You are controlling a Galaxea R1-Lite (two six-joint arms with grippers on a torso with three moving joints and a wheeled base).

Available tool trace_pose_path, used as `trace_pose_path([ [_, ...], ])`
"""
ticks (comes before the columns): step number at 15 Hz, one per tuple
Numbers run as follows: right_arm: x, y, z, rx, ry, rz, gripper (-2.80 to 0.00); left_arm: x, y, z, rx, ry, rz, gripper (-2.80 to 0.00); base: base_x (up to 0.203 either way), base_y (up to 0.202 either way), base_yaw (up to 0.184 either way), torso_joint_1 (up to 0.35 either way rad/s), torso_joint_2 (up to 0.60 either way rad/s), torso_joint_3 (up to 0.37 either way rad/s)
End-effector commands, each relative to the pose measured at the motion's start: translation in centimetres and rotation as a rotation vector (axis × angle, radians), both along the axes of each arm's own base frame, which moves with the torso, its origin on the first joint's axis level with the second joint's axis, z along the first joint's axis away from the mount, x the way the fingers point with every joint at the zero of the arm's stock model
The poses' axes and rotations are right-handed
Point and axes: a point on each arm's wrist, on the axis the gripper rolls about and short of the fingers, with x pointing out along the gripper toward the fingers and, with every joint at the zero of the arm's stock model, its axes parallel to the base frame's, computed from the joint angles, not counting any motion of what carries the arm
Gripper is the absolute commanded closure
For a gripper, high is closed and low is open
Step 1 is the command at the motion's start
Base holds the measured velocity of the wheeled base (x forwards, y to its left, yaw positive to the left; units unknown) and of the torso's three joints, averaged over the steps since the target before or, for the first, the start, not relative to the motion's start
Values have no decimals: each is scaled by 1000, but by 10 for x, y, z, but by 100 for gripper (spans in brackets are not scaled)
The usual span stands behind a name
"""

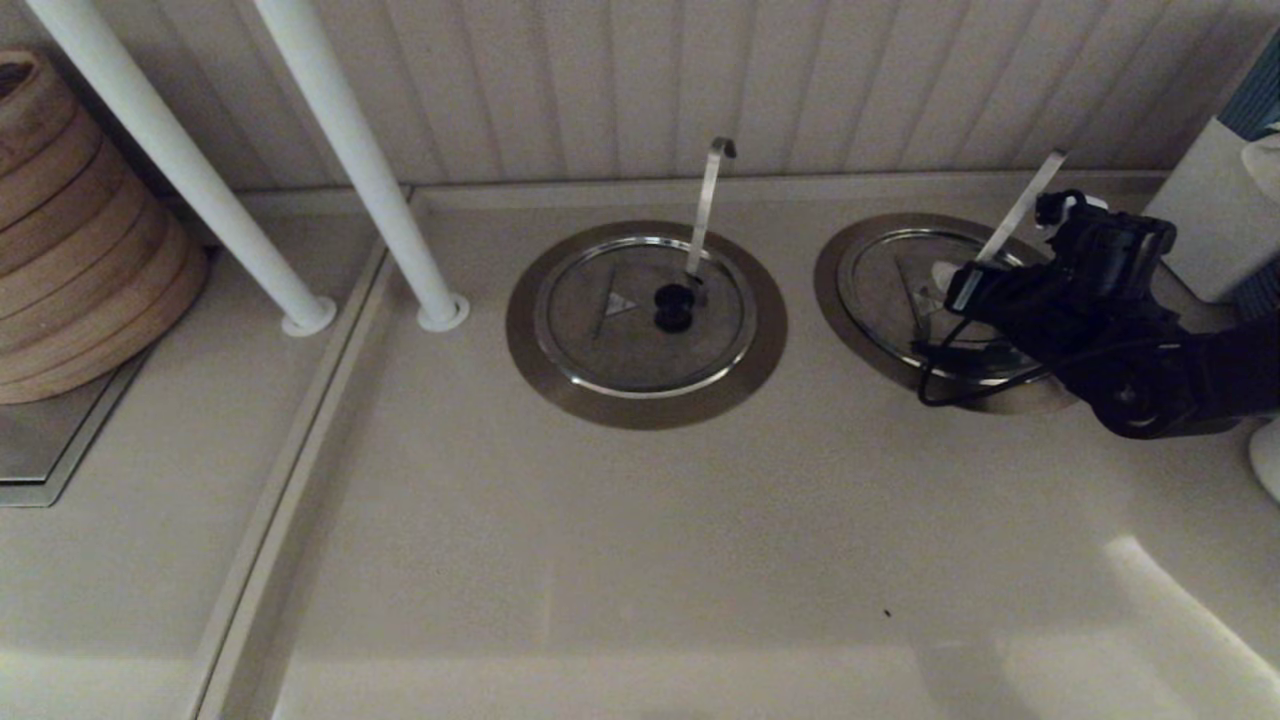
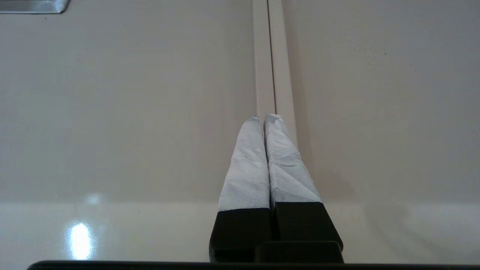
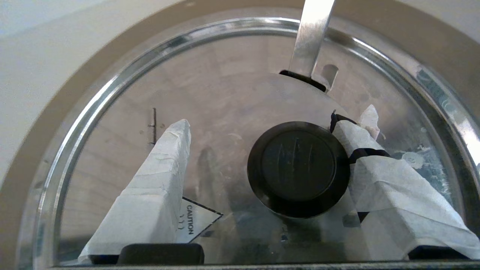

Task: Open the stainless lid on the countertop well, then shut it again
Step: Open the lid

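Taped right gripper [image 3: 262, 127] fingers spread around stainless lid [image 3: 225, 97] knob [image 3: 298, 168], one touching

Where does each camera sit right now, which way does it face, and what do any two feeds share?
Head: up on the robot, facing forward and down at the counter; shows the right arm over the stainless lid.
Left wrist: behind the left tool, shut, facing bare counter and a seam.
Right wrist: behind the right tool, open, one finger beside the black knob.
Shared: head and right wrist both show that lid and its straight utensil handle.
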Motion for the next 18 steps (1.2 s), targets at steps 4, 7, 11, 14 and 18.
trace_pose_path([
  [4,-4,1,7,4,-21,1,-280,0,0,0,-1,1,0,0,0,0,0,0,0,0],
  [7,-5,1,10,4,-28,3,-280,0,0,0,0,1,1,0,0,0,0,0,0,0],
  [11,-13,6,23,5,-60,14,-280,0,0,0,-1,1,-1,0,0,0,0,0,0,0],
  [14,-20,9,33,8,-85,18,-280,0,0,0,0,1,-1,0,0,0,0,0,0,0],
  [18,-20,13,36,8,-92,13,-280,0,0,0,-1,1,-1,0,0,0,0,0,0,0],
])
